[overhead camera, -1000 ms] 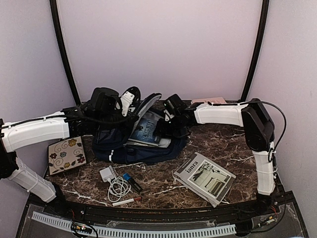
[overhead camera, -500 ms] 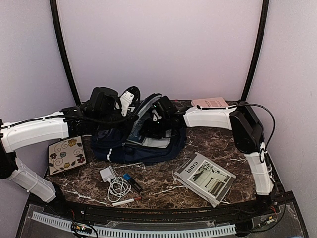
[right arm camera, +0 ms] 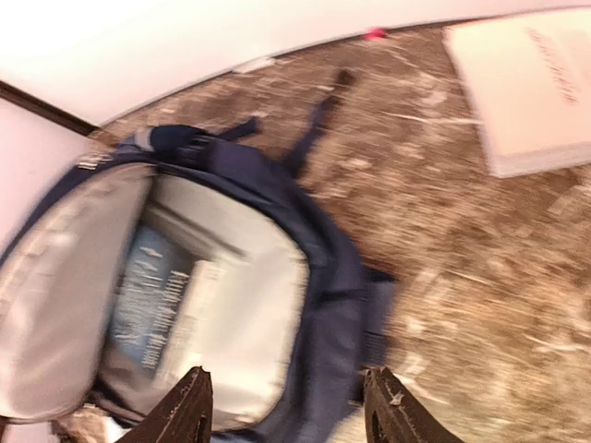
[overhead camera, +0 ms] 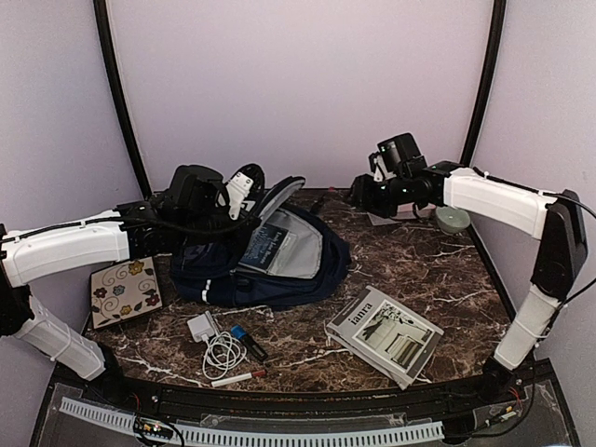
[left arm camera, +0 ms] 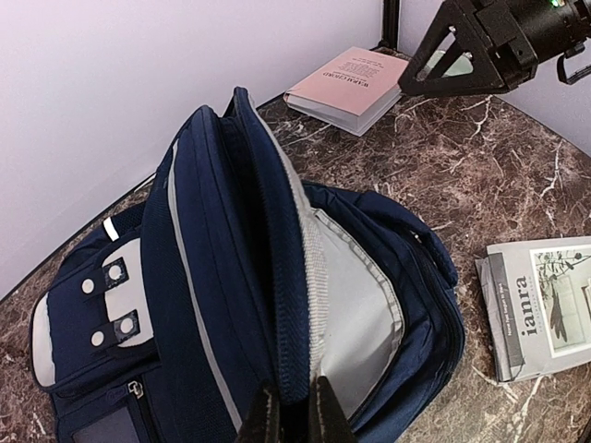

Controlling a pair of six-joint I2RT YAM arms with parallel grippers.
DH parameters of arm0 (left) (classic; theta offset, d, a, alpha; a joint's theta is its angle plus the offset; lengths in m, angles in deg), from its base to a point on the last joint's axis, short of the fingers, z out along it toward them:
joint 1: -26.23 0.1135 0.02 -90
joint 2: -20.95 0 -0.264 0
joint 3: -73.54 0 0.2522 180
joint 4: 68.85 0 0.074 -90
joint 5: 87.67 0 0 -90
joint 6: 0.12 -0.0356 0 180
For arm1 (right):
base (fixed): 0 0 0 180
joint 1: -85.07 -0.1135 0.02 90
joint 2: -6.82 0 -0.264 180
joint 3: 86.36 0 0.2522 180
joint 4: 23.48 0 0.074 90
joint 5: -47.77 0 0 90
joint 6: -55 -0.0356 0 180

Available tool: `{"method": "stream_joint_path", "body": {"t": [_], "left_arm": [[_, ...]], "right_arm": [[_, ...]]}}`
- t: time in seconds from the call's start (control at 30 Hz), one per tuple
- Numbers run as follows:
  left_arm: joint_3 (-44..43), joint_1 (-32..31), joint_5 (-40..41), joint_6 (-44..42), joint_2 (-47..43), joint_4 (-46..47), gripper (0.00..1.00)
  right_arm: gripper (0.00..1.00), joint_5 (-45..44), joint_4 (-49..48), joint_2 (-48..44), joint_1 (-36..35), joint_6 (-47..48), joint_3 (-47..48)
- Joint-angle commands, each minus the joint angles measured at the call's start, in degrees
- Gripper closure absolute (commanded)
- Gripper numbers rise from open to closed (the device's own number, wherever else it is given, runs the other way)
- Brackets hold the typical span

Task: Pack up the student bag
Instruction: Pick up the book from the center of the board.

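Large navy student bag [overhead camera: 279, 291] at the middle of the marble table [overhead camera: 428, 270], lying down, main compartment gaping, a blue-covered book [overhead camera: 270, 247] inside against the grey lining. Left gripper [left arm camera: 294, 411] clamped shut on the edge of the lifted front panel (fabric pinched between its two fingers). Right gripper [right arm camera: 288, 411] up in the air at the back right, jaws moderately apart, nothing between them, touching nothing. Close by, a pink book [left arm camera: 355, 78] against the back wall; toward the front, a grey magazine [overhead camera: 384, 333].

book [overhead camera: 268, 250] half hidden in bag [overhead camera: 279, 291], txt blurred
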Motion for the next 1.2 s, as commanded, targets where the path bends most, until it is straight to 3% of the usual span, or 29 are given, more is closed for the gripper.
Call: {"method": "stream_joint_path", "body": {"t": [0.0,0.27,0.37,0.47,0.53,0.7,0.8,1.17], "left_arm": [[-0.1,0.3,1.1,-0.6,-2.3,3.9,1.00],[-0.2,0.3,1.0,-0.8,-2.0,3.8,1.00],[-0.1,0.3,1.1,-1.0,-2.0,3.8,1.00],[-0.1,0.3,1.0,-0.9,-1.9,3.8,1.00],[-0.2,0.3,1.0,-0.9,-1.7,3.9,1.00],[-0.2,0.3,0.8,-0.8,-1.6,3.8,1.00],[-0.2,0.3,0.7,-0.7,-1.4,3.7,1.00],[-0.3,0.3,0.8,-0.9,-1.3,3.6,1.00]], "right_arm": [[0.43,-7.0,12.6,-0.8,0.6,4.7,-3.8],[0.38,-3.3,19.1,-7.7,0.6,3.9,-15.7],[0.26,-1.5,21.5,-12.3,0.6,2.9,-22.8],[0.04,-1.4,23.9,-16.5,0.6,1.5,-27.9],[0.00,-0.9,25.4,-19.7,0.6,0.6,-30.7],[0.00,7.4,25.0,-25.2,0.5,-0.9,-39.2],[0.01,7.6,23.8,-26.3,0.4,-1.6,-42.6],[0.27,9.0,13.5,-20.6,0.3,0.8,-43.4]]}}
